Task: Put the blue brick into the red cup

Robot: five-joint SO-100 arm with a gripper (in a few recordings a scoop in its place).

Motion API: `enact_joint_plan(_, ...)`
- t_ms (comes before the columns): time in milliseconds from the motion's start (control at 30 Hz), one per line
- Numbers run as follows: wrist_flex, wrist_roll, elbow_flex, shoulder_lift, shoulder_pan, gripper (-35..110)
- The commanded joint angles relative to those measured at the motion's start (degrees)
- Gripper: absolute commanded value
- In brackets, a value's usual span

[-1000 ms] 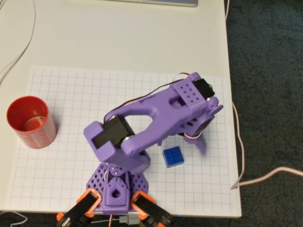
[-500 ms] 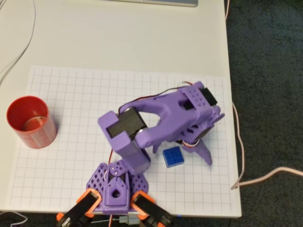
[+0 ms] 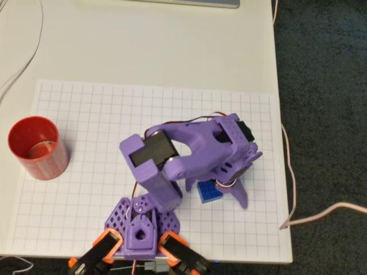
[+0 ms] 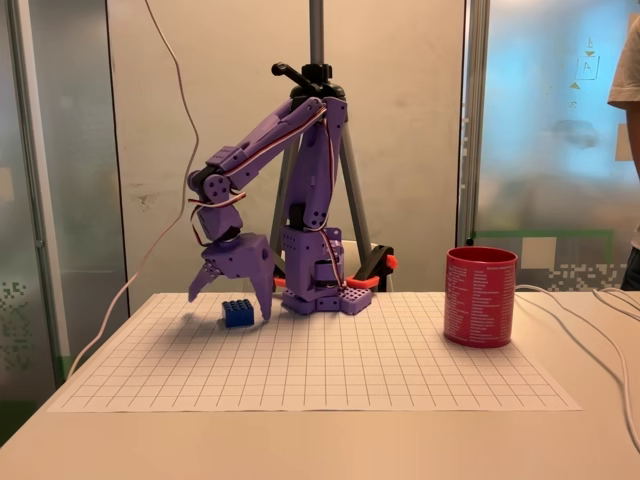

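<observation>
The purple arm is stooped low over the grid sheet (image 3: 86, 114), its gripper (image 4: 232, 286) spread wide with one finger on either side of the blue brick (image 4: 238, 312). The brick sits flat on the sheet near the edge by the arm's base, just off the base's side, and looks untouched. The red cup (image 4: 480, 297) stands upright well apart, at the opposite edge of the sheet. This looks like the reach-and-straddle step: the next move calls for closing squarely on the brick, then lifting and swinging across to the cup.
</observation>
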Motion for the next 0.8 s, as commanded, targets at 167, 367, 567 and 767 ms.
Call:
enact_joint_plan(167,-0.3,3.3,-2.5,-0.2,3.3,0)
enact_joint_plan(367,-0.4,1.9,-2.9,-0.6,3.4,0)
enact_joint_plan(567,3.4,0.4,-8.3,1.1,7.6,0)
enact_joint_plan(767,6.2,-6.8,-23.0,8.7,5.0,0)
